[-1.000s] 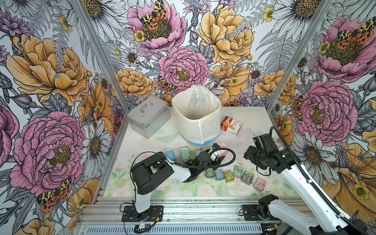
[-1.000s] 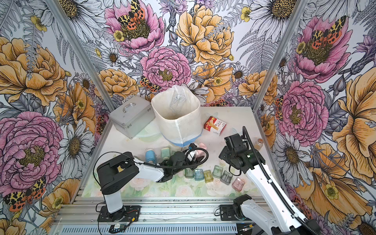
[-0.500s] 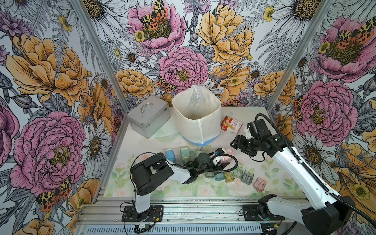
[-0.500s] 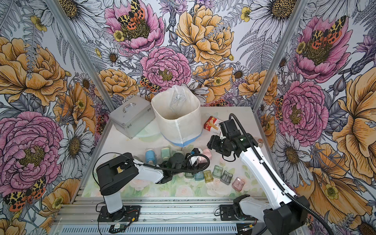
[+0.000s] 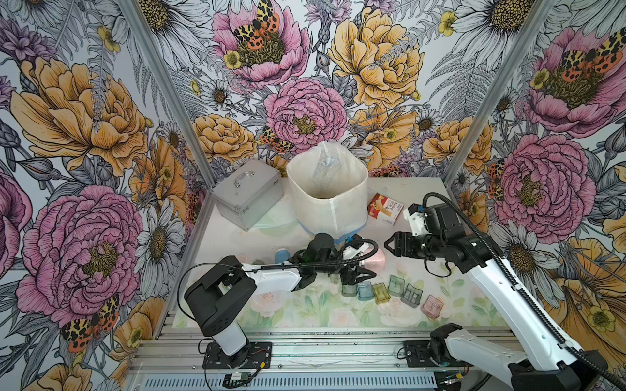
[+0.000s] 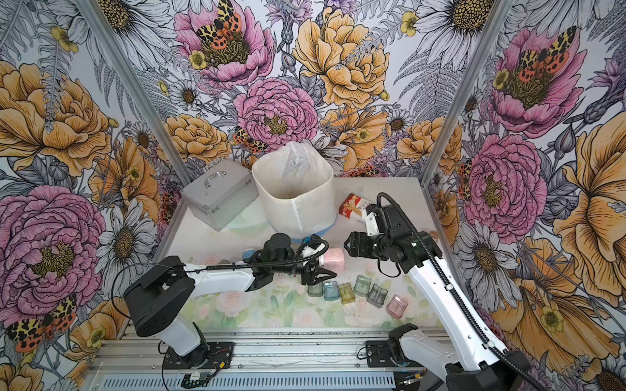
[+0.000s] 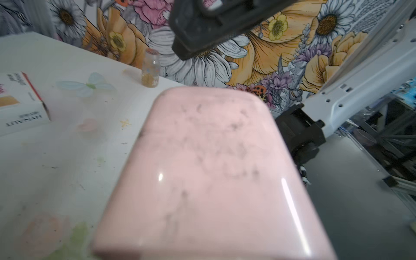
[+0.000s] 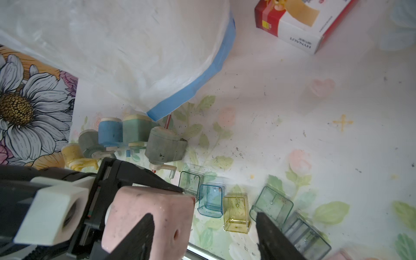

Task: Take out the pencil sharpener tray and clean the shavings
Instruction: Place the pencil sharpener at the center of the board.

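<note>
Pink plastic, rounded and block-shaped: a pencil sharpener body is clamped in the left end effector over the floral-printed desk.

The left arm reaches low and nearly level from its base across the desk. The right arm rises steeply from its base, bends at the elbow and carries the right end effector angled mostly downward. This end effector points at the block and sits just beside it; in both top views a narrow gap shows between them. Its fingers stand spread apart with nothing gripped.

Six small translucent plastic trays lie in a row on the desk below both end effectors. A pink tray is at the end nearest the right arm's base.

The shavings, dark flecks, are scattered over the desk around the trays. In the left wrist view, dark smudges mark the block's surface.

Five other sharpener bodies cluster against the white bag-lined bin.
</note>
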`<action>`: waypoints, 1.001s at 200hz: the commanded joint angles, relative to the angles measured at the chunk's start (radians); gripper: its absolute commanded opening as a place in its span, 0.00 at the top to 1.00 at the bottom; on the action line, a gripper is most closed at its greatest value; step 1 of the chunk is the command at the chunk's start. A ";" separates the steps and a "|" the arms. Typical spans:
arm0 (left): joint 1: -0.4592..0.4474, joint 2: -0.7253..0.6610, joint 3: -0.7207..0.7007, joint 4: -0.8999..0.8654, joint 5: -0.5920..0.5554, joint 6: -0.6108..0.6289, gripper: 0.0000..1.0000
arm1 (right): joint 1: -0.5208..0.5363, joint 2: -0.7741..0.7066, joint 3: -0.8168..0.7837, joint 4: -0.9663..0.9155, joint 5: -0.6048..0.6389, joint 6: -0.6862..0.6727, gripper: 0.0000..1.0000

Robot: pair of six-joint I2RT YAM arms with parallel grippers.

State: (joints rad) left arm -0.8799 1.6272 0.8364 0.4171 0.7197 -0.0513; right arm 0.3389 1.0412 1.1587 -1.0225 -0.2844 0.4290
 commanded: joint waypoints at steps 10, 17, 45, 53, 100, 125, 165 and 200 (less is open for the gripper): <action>-0.024 -0.113 0.077 -0.301 0.184 0.063 1.00 | 0.002 -0.103 -0.014 0.045 -0.133 -0.153 0.28; -0.027 -0.139 0.066 -0.315 0.195 0.068 1.00 | 0.000 -0.118 -0.016 0.044 -0.165 -0.167 0.27; -0.024 -0.217 0.050 -0.385 0.260 0.074 1.00 | 0.004 -0.145 -0.030 0.037 -0.333 -0.208 0.20; -0.025 -0.228 0.053 -0.409 0.281 0.076 1.00 | 0.007 -0.150 -0.035 0.040 -0.372 -0.217 0.19; -0.044 -0.247 0.063 -0.426 0.361 0.036 1.00 | 0.118 -0.183 -0.014 0.044 -0.452 -0.274 0.18; -0.042 -0.259 0.065 -0.425 0.397 0.012 1.00 | 0.171 -0.203 -0.018 0.042 -0.453 -0.282 0.18; -0.031 -0.296 0.067 -0.440 0.418 0.008 1.00 | 0.232 -0.215 -0.041 0.041 -0.438 -0.285 0.19; -0.030 -0.305 0.080 -0.444 0.423 -0.003 1.00 | 0.281 -0.201 -0.045 0.031 -0.336 -0.306 0.19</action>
State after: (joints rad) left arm -0.9161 1.3548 0.8864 -0.0322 1.0943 -0.0463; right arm 0.5964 0.8318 1.1206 -1.0019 -0.6861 0.1543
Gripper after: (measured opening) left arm 0.570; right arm 0.807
